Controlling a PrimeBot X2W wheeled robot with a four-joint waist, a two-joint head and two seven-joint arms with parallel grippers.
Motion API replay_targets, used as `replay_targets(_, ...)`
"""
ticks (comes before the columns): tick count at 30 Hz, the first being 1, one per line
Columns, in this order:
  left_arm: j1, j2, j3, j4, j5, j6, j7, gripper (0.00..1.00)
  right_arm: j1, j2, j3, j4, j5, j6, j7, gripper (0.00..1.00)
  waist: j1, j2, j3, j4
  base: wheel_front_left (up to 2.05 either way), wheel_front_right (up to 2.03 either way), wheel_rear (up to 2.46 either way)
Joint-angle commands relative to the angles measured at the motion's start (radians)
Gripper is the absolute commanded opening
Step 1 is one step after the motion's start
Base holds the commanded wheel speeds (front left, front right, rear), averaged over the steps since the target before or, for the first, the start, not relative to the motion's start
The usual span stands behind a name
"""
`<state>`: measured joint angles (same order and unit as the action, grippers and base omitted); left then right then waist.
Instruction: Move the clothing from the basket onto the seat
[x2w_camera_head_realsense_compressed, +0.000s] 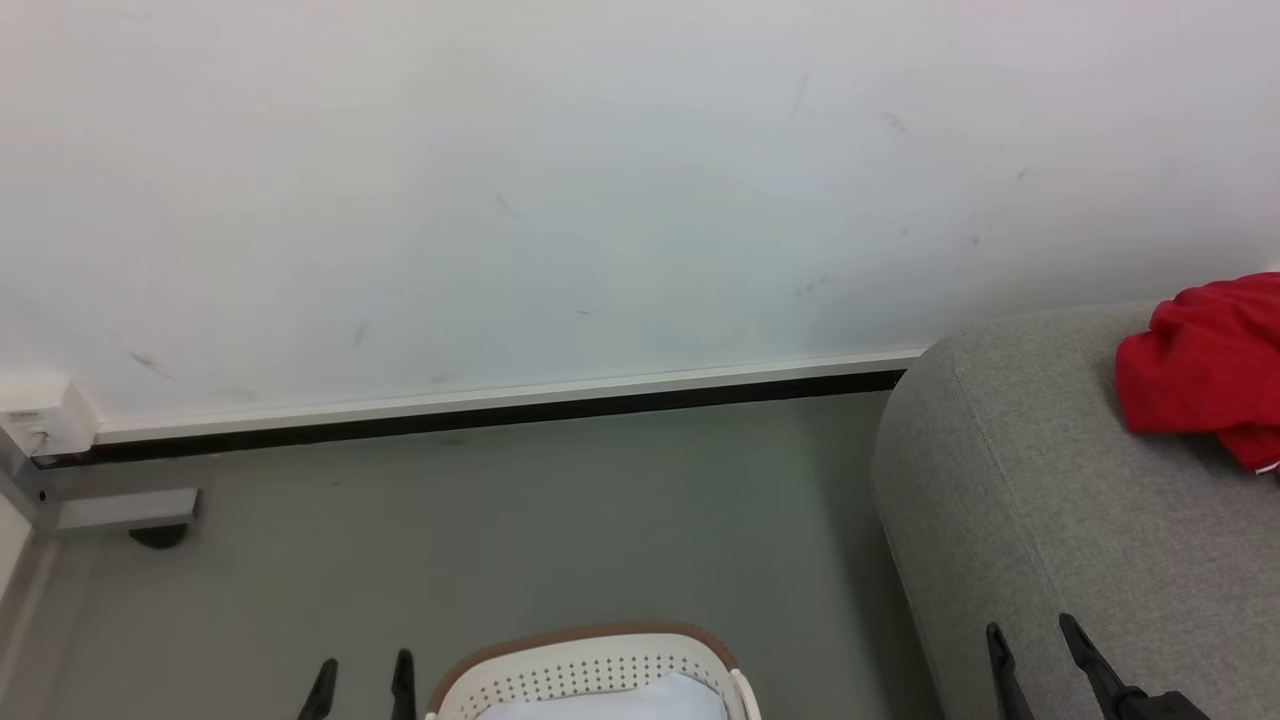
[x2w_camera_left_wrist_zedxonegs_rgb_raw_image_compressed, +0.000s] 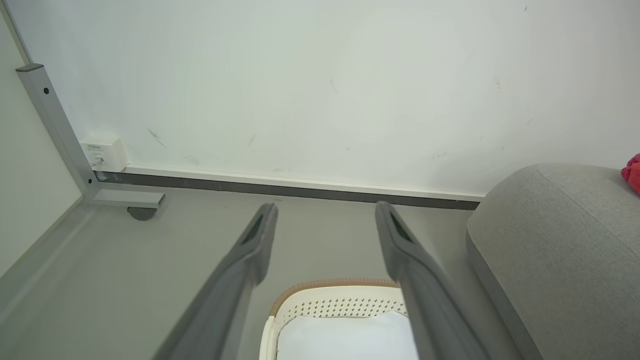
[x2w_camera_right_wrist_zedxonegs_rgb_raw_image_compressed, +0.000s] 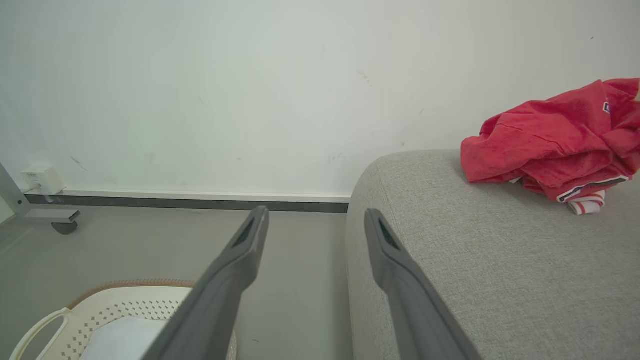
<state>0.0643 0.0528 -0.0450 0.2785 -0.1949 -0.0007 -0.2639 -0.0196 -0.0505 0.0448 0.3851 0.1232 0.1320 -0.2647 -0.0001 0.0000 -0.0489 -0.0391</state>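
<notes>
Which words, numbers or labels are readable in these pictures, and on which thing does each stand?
No text is readable.
Label on the white wall box: too small to read.
Dark mark on the red garment lying on the sofa: too blurred to read.

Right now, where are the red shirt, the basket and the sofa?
red shirt (x2w_camera_right_wrist_zedxonegs_rgb_raw_image_compressed: 550, 135): right wrist view, its crumpled middle.
basket (x2w_camera_head_realsense_compressed: 580, 672): head view, its perforated far wall.
sofa (x2w_camera_head_realsense_compressed: 1050, 520): head view, bare grey fabric near its rounded end.
</notes>
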Motion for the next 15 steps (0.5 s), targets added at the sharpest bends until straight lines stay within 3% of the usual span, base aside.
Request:
replay_targets(1, 0.005, 0.002, 0.003, 0.001, 0.008, -0.004, -0.001, 1.00, 0.002, 0.000, -0.001, 0.002, 0.003, -0.002, 0.001, 1.00, 0.0001, 0.0000, 0.001, 0.000, 0.00, 0.00, 0.00)
replay_targets(15, -0.007, -0.001, 0.013, 0.013, 0.011, -0.006, -0.001, 1.00, -0.002, 0.000, -0.003, 0.002, 0.009, -0.003, 0.001, 1.00, 0.0001, 0.0000, 0.002, 0.001, 0.00, 0.00, 0.00)
